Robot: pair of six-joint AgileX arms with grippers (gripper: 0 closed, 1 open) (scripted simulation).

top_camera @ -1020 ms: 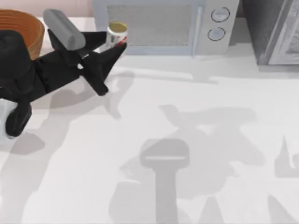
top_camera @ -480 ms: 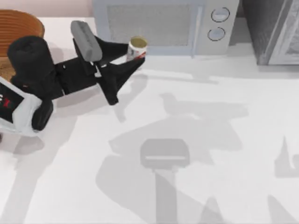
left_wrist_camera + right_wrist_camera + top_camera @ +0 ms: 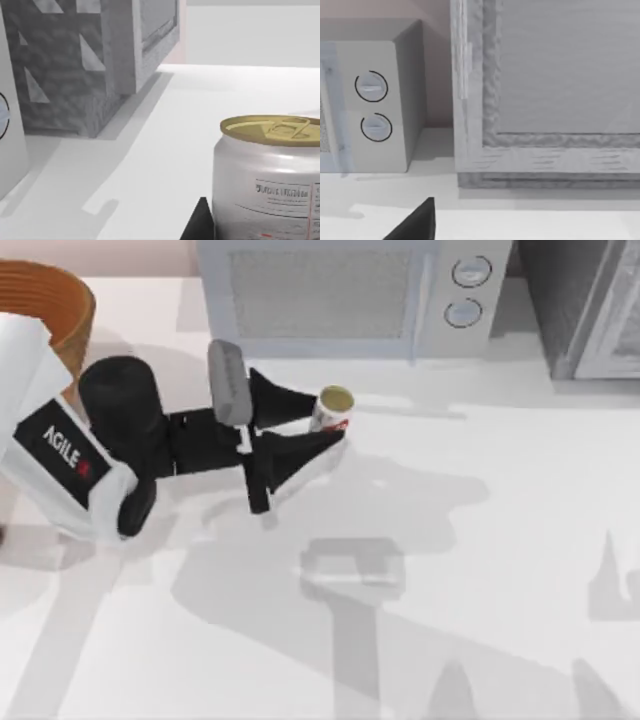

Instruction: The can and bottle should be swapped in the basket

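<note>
While the left arm carried the can [image 3: 334,408] over the open table [image 3: 480,540], the main risk was a slip; the left gripper [image 3: 325,425] pinched the can low between its two black fingers [image 3: 290,398], and the top view could not tell me whether the can was lifted or resting on the table; if the pinch was shallow, a quick swing could have tipped it or rolled it out; judged, not seen.
Second risk: the microwave [image 3: 340,295] sat at 12 o'clock from the can, near; a wide swing could have clipped its front.
Third: the swap needs a bottle, and I could not pick one out, so the next target was unclear.
Containers, largest first: the basket [image 3: 60,290] stood at 10 o'clock from the can, well apart, at the table's far-left corner; the arm covered its lower-left part, and its contents could not be told; the can was outside it.
Can itself: upright, gold top closed with tab flat in the left wrist view [image 3: 272,170]; contents unknown.
Right gripper: one dark fingertip [image 3: 415,225] visible, facing the microwave and the grey cabinet [image 3: 545,90]; opening cannot be told.
</note>
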